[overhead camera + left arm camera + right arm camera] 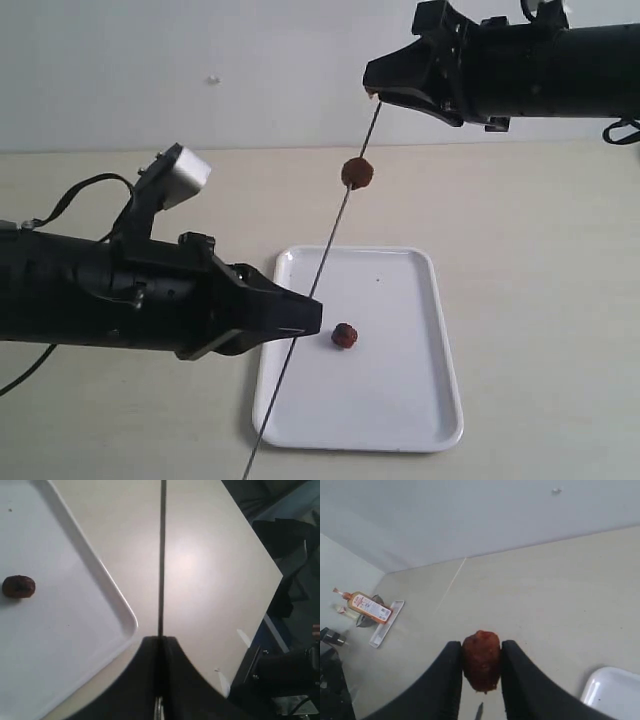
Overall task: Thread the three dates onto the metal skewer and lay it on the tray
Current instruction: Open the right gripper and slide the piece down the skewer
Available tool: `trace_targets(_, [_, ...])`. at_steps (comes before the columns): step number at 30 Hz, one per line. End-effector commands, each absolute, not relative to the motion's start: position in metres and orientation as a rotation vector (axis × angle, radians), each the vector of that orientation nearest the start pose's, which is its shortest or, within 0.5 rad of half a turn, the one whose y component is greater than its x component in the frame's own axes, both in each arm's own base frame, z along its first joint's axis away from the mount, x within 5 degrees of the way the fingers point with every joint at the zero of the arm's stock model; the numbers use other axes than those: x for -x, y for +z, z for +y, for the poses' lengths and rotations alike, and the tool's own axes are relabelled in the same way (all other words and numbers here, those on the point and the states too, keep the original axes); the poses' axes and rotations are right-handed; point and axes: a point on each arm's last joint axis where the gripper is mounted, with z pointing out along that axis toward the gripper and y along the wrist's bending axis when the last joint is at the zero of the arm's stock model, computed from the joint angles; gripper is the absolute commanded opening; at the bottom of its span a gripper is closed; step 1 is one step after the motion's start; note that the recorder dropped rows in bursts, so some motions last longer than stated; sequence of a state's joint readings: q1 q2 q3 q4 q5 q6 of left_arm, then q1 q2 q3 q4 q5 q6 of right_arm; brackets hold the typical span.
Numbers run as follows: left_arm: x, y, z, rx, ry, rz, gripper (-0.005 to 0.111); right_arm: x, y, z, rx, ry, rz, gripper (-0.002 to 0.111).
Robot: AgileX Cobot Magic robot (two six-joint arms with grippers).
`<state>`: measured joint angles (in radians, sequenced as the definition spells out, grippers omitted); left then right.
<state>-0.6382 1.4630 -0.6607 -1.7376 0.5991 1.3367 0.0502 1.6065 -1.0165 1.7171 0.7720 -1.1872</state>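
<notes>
My left gripper is shut on the thin metal skewer, which slants up over the white tray. One date is threaded high on the rod. A second date lies loose on the tray. My right gripper sits at the skewer's upper end, shut on the third date, with the pointed tip just short of the fruit. The left wrist view shows the skewer running out from the shut left gripper, beside the tray and the loose date.
The beige table's edge runs near the left gripper, with dark equipment beyond it. A sauce bottle stands on a small stand far off along the wall. A corner of the tray shows in the right wrist view.
</notes>
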Motion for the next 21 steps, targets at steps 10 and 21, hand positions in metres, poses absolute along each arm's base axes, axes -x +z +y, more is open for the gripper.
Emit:
trace_targets(10, [-0.1974, 0.2216, -0.2037, -0.558, -1.170, 2.246, 0.000, -0.3342, 0.2825, 0.0790, 0.032, 1.162, 1.966, 0.027])
trace_targets(21, [-0.1981, 0.2233, -0.2045, -0.562, -1.172, 2.238, 0.000, -0.3327, 0.2815, 0.0798, 0.050, 1.171, 1.967, 0.027])
